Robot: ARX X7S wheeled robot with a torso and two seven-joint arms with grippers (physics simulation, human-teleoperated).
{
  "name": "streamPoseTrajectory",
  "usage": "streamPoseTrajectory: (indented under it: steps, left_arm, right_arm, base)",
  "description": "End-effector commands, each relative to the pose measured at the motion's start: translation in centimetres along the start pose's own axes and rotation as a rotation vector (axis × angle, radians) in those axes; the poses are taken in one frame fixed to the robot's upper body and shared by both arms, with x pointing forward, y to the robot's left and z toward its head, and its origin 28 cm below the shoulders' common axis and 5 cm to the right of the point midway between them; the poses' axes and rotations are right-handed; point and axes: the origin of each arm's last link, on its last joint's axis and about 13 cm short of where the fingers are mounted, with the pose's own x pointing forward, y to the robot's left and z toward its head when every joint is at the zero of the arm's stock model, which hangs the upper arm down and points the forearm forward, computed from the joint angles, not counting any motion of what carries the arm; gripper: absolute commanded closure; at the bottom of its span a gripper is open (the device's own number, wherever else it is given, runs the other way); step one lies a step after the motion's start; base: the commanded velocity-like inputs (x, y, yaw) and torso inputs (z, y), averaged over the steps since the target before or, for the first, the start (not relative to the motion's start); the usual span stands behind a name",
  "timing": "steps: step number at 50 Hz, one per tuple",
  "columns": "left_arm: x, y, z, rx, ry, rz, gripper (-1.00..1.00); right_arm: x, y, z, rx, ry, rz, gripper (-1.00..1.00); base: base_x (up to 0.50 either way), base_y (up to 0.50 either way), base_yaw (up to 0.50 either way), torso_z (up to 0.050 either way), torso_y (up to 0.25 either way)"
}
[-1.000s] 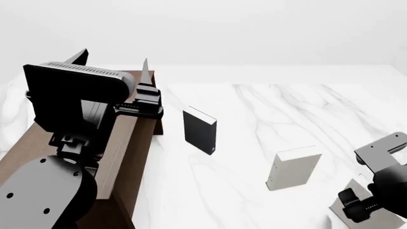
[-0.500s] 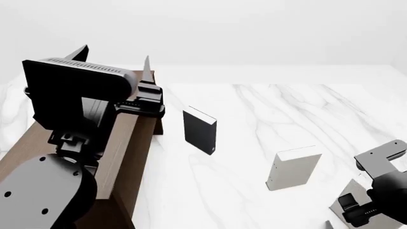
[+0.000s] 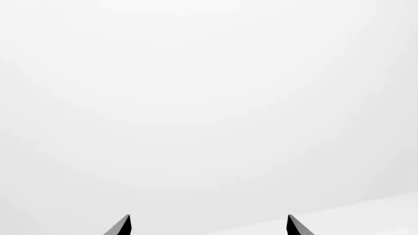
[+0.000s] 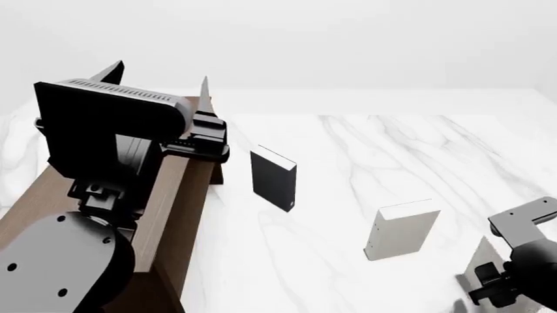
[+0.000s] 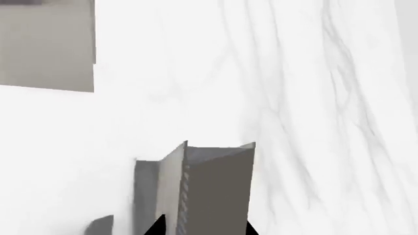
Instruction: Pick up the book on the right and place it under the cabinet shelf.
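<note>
The pale grey book [image 4: 479, 259] shows as a narrow upright sliver at the lower right of the head view, partly hidden by my right gripper [image 4: 489, 287]. In the right wrist view the book [image 5: 219, 186] stands between the two black fingertips, and the right gripper [image 5: 203, 227] is shut on it. The dark brown cabinet shelf [image 4: 184, 195] lies along the left side, mostly hidden behind my left arm. My left gripper [image 4: 161, 73] is open and empty above the cabinet, its tips pointing up. In the left wrist view the left gripper [image 3: 207, 229] faces only blank white.
A black book [image 4: 273, 179] stands upright near the cabinet. A chunkier off-white book [image 4: 400, 231] stands just left of my right gripper and also shows in the right wrist view [image 5: 46, 46]. All rest on a white marble table [image 4: 392, 143].
The right arm has dropped lower and nearer in the head view. The grey book, which lay flat under it, now shows upright in the gripper. The left arm barely shifted.
</note>
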Motion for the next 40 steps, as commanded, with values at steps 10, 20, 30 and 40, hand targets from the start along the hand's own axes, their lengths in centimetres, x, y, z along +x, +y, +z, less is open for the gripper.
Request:
streamPoseTrajectory:
  steps: [10,20,30,40]
  left_arm:
    - [-0.1,0.1,-0.2,-0.005,0.002,0.003,-1.00]
    - [-0.1,0.4,0.2,0.011,-0.005,0.014,-1.00]
    - [-0.2,0.6,0.5,0.022,-0.011,0.022,-1.00]
    - [-0.2,0.6,0.9,0.030,-0.018,0.024,-1.00]
  right_arm:
    - [-0.4,0.9,0.1,-0.043,-0.020,0.057,1.00]
    - [-3.2,1.0,1.5,-0.111,-0.082,0.098,1.00]
    - [-6.5,-0.3,2.4,-0.130,-0.149,0.049,1.00]
    - [-9.7,-1.3,2.2,-0.149,-0.202,0.019,1.00]
  base:
    - [0.00,0.00,0.00,0.000,0.000]
    - [0.00,0.00,0.00,0.000,0.000]
    - [0.00,0.00,0.00,0.000,0.000]
    - [0.00,0.00,0.00,0.000,0.001]
